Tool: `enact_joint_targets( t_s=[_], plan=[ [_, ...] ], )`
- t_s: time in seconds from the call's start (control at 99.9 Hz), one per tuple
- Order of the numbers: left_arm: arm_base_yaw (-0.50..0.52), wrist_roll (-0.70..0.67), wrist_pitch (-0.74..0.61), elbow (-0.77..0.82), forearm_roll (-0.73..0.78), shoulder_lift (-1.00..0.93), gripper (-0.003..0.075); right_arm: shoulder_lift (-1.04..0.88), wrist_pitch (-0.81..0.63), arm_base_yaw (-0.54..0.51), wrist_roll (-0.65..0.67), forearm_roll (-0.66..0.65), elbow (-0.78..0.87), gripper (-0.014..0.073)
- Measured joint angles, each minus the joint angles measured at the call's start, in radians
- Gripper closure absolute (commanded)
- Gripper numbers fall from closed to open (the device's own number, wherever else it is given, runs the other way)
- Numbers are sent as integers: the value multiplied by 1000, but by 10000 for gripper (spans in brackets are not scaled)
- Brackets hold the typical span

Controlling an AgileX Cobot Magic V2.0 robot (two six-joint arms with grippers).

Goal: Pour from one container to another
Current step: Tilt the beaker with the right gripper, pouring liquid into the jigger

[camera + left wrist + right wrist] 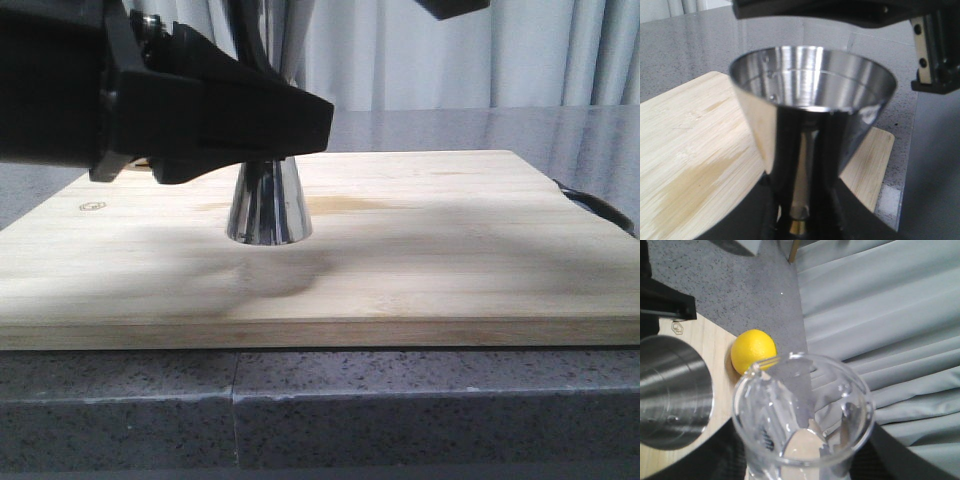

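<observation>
While the left claw is reaching in level from the left, it is gripping the jigger at its waist; the jigger is standing upright on the board, its waist hidden behind that claw. A small round stamp on the board is too small to read. The right claw, itself barely showing, is holding the beaker beside the jigger's rim, near a lemon.

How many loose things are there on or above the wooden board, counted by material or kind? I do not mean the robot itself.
Steel jigger: 1
Clear glass beaker: 1
Yellow lemon: 1
Total: 3
</observation>
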Motion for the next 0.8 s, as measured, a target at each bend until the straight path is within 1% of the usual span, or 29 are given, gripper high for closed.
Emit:
enact_joint_targets(
  t_s=[0.801],
  plan=[
    [0, 0, 2, 0, 0, 0, 739, 0, 0, 0, 0, -105, 0, 430]
  ],
)
